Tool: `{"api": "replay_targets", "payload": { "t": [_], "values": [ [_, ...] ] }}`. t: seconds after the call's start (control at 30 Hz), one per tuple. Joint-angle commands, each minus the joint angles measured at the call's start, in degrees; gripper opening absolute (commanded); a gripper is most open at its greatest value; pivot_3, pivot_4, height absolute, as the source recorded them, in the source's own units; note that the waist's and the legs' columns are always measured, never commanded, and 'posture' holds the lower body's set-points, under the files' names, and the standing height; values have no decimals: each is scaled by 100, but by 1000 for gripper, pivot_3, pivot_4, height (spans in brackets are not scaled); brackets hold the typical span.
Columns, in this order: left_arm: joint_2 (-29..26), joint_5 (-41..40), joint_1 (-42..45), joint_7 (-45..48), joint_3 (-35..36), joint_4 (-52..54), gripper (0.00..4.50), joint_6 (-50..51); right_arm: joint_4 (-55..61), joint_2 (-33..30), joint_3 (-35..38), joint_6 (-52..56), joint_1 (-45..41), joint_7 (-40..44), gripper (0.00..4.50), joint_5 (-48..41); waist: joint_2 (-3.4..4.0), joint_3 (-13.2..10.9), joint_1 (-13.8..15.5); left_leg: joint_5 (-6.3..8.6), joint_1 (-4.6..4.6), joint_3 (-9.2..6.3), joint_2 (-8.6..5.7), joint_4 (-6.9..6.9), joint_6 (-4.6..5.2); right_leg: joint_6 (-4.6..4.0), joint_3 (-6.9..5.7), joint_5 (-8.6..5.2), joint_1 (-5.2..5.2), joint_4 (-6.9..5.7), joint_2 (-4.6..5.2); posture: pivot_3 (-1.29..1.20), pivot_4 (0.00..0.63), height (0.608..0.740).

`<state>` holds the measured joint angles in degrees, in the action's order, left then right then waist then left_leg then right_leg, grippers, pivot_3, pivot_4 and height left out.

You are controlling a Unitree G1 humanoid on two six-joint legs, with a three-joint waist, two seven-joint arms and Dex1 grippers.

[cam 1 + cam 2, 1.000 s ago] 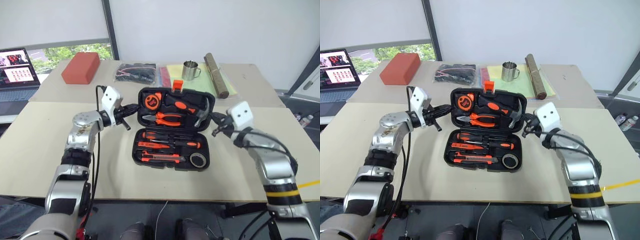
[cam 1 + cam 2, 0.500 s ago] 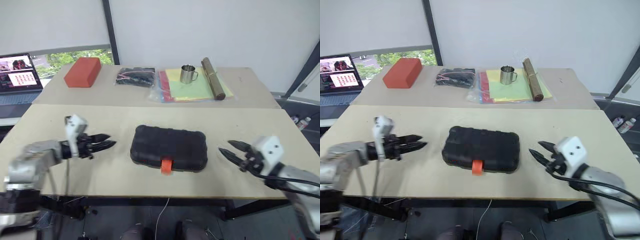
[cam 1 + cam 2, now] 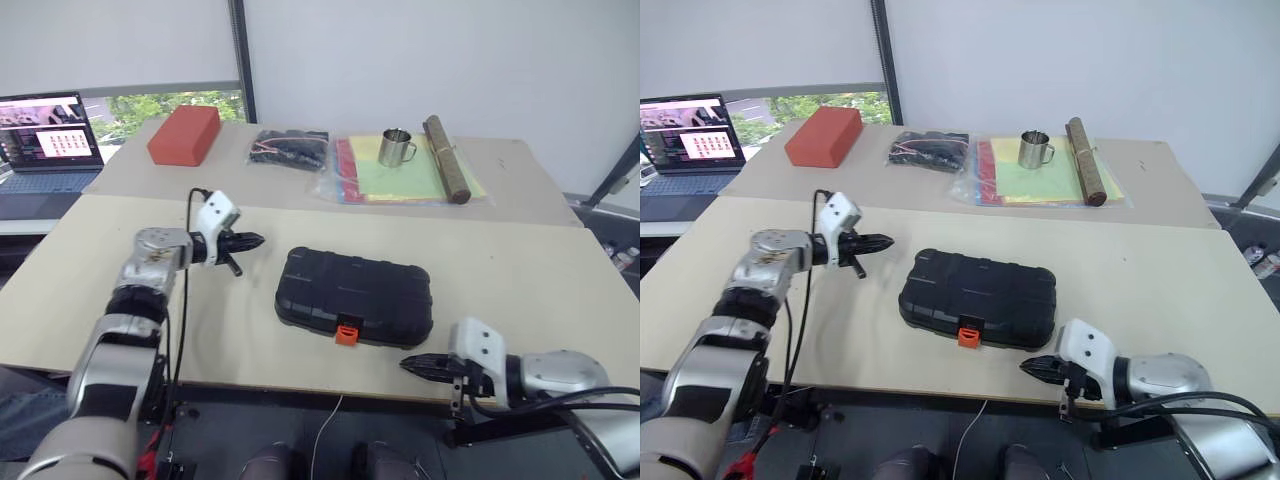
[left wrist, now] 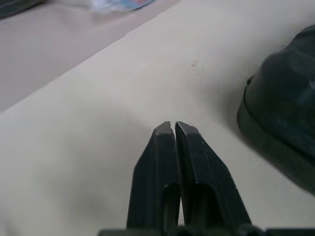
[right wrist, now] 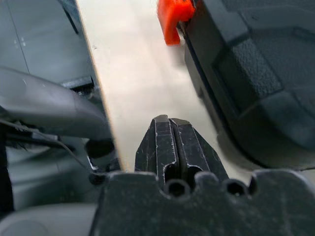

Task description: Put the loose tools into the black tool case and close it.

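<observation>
The black tool case (image 3: 355, 295) lies shut and flat in the middle of the front table, its small orange latch (image 3: 347, 333) facing the near edge. The loose tools are hidden. My left gripper (image 3: 250, 240) hovers to the left of the case, shut and empty, pointing at it; in the left wrist view its fingertips (image 4: 173, 127) meet with the case (image 4: 285, 123) off to one side. My right gripper (image 3: 408, 365) is low at the table's front edge, right of the latch, shut with nothing in it. The right wrist view shows its tips (image 5: 170, 120) near the latch (image 5: 173, 17).
On the far table stand a red block (image 3: 185, 134), a black bag of cables (image 3: 290, 148), a metal mug (image 3: 396, 147) on coloured sheets (image 3: 400, 178) and a brown roll (image 3: 446, 172). A laptop (image 3: 45, 135) sits at far left.
The case, open with tools inside a second ago, now lies shut. Both grippers, open half a second ago, have shut. The right one has dropped back to the table's front edge.
</observation>
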<state>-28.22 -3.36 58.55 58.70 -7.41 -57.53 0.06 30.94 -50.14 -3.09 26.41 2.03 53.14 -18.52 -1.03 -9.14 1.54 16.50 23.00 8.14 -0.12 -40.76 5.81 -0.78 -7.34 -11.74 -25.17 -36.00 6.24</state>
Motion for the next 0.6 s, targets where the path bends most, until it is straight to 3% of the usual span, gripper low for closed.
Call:
{"api": "replay_targets", "payload": {
  "t": [0.03, 0.23, 0.37, 0.6],
  "values": [
    [297, 434, 385, 402, -305, -617, 105, -836, -69, 87, -346, -134, -368, -4, 0, 273, -1, -1, -20, 0, 5, 3, 0, 2, 0, 2, -12, -2, 0, 3, -6, 0, 150, 736],
    [458, 842, 383, 1929, -747, -922, 105, -1433, -759, 366, -210, 104, -911, -732, 0, 790, -4, -3, -96, 0, 2, 2, 4, -2, -1, 13, -12, -9, 0, 2, 6, 0, 150, 736],
    [584, 601, 339, 2771, -566, -815, 105, -973, -1366, 329, 451, 88, -1040, -905, 0, 671, -3, -4, -72, 1, 5, 4, 0, -20, -1, 18, -7, -6, 4, -4, 32, 0, 150, 736],
    [431, -220, 423, 2953, 241, 129, 105, 281, -519, 230, 1380, 509, -272, -562, 0, -94, -5, -5, -91, -3, 30, -22, 8, -35, 5, 14, 8, 1, -10, -11, 46, 0, 150, 736]
  ]
}}
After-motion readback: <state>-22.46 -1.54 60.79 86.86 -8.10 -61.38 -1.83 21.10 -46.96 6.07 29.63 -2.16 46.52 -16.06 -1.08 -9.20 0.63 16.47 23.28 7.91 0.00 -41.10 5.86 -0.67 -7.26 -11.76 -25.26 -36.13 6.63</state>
